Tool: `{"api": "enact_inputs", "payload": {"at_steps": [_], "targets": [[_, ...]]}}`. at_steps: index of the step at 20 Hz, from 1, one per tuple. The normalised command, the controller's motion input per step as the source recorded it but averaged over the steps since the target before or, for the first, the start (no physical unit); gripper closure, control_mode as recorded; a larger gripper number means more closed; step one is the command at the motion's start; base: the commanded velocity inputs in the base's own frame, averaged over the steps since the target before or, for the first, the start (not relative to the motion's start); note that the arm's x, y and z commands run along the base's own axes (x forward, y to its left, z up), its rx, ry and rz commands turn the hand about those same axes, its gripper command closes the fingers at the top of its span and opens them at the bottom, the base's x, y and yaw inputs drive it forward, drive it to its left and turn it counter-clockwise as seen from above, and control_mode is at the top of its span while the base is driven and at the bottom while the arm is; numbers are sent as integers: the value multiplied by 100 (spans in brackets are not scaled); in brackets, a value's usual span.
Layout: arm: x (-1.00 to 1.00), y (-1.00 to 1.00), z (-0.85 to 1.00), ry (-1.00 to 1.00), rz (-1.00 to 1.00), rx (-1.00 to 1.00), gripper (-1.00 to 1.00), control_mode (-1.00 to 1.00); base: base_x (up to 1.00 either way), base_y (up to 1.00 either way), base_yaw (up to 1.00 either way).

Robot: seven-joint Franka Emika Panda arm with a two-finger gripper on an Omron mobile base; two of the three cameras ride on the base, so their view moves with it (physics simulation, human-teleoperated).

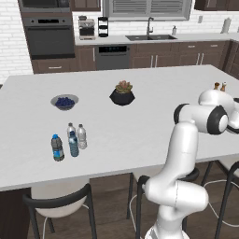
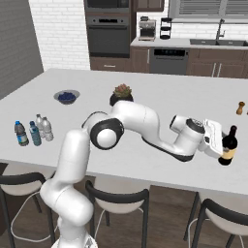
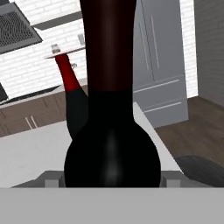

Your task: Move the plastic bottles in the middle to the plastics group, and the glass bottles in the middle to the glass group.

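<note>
The tool [image 2: 224, 145] grasps the dark glass bottle [image 2: 228, 146] upright at the tabletop's [image 2: 160, 101] near right edge, with another dark glass bottle beyond it, off to the right.

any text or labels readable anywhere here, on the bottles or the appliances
None can be read.
Clear plastic bottle with dark blue label band: band too small, no lettering shows.
Dark glass bottle with tan label: label blank or blurred.
Black wall oven: panel markings too blurred.
</note>
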Motion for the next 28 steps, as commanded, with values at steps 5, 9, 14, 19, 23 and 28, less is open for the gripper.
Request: {"api": "enact_inputs", "payload": {"at_steps": [5,9,14,19,23,28], "targets": [[0,-7,0,0,-1,0,100,-100,0,0,0],[0,-16,0,0,-3,0,100,-100,0,0,0],[0,-18,0,0,-4,0,100,-100,0,0,0],[0,-22,-6,0,-5,0,100,-100,0,0,0],[0,-6,-1,0,-2,0,100,-100,0,0,0],[22,0,0,2,0,0,100,-100,0,0,0]]}}
